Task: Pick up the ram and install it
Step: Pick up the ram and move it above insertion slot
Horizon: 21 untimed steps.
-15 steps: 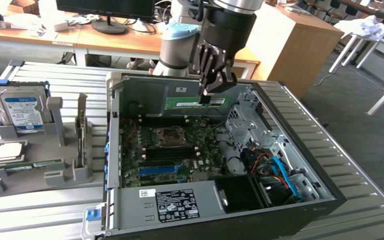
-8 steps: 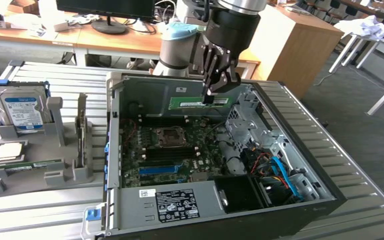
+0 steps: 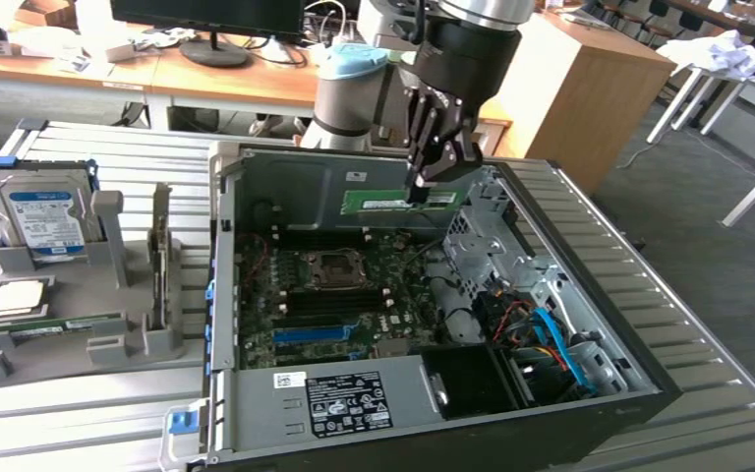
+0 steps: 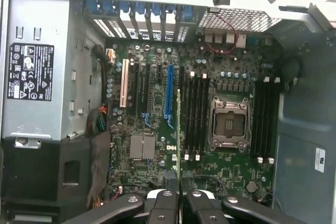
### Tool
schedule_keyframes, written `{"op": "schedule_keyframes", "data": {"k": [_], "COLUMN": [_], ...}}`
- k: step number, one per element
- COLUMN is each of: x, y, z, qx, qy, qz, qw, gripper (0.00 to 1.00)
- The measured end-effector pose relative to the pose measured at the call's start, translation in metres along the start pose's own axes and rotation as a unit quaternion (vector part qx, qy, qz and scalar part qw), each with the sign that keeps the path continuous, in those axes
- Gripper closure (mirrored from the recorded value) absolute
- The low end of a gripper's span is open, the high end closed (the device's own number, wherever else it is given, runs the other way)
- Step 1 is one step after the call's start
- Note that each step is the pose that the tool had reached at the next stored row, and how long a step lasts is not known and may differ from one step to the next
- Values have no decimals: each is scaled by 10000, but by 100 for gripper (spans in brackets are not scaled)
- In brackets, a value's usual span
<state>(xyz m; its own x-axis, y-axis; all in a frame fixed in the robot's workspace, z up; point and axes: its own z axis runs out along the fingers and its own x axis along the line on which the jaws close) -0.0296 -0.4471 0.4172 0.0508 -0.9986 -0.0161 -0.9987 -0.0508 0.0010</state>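
A: What's the ram [image 3: 377, 204] like?
B: A thin, flat green stick; dark chips, pale label; seen edge-on from the wrist it's a mere sliver.
A: Where is it?
B: Above the open case [image 3: 299, 187], grey sheet metal; over the green motherboard [image 4: 231, 171] inside that case; the black gripper [image 3: 428, 183] has its jaws clenched on the stick's upper edge.

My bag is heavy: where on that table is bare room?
Bare table slats lie in front of the grey holder and on the exterior view's right of the computer case. Inside the case is crowded: the gripper holds the ram above.
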Motion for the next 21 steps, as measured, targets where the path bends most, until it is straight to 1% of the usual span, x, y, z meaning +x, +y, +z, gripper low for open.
{"op": "schedule_keyframes", "data": {"k": [16, 19, 21], "x": [-233, -261, -263], "y": [-199, -231, -236], "z": [10, 13, 13], "qx": [0, 0, 0], "qy": [2, 2, 2], "qz": [-10, -13, -13], "qw": [10000, 10000, 10000], "gripper": [87, 87, 87]}}
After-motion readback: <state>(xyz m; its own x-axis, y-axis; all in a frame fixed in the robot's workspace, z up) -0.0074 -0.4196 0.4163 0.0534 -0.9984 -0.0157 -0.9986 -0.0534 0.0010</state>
